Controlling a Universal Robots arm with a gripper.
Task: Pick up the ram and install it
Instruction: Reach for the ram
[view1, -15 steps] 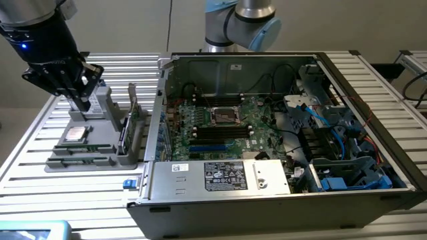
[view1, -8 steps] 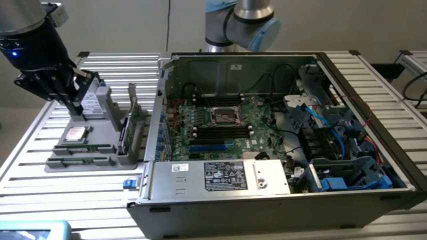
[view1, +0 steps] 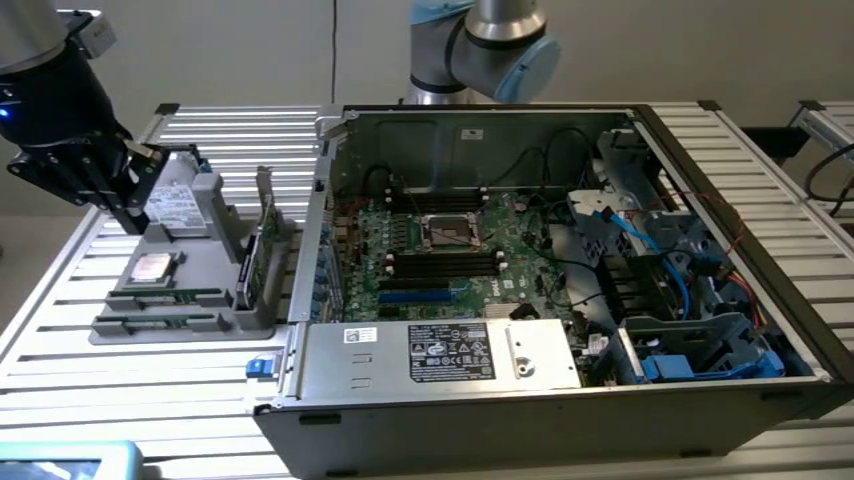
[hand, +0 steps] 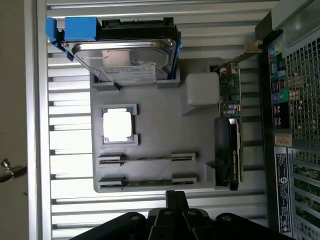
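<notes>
In the exterior view, the hand (view1: 135, 218) is hanging above the gray tray (view1: 200, 272) at the exterior view's left. Its fingers are pressed together and gripping nothing. The ram (view1: 160, 322) is lying in the tray slot nearest the lower edge of the frame, with a second stick (view1: 167, 297) just behind it. An open computer case (view1: 534, 250) is sitting beside the tray on the table (view1: 120, 400).

In the wrist view, the hand (hand: 174, 198) is hovering high above the tray, fingers together. The second stick (hand: 147, 158) is lying between the ram and a silver chip (hand: 118, 125).
</notes>
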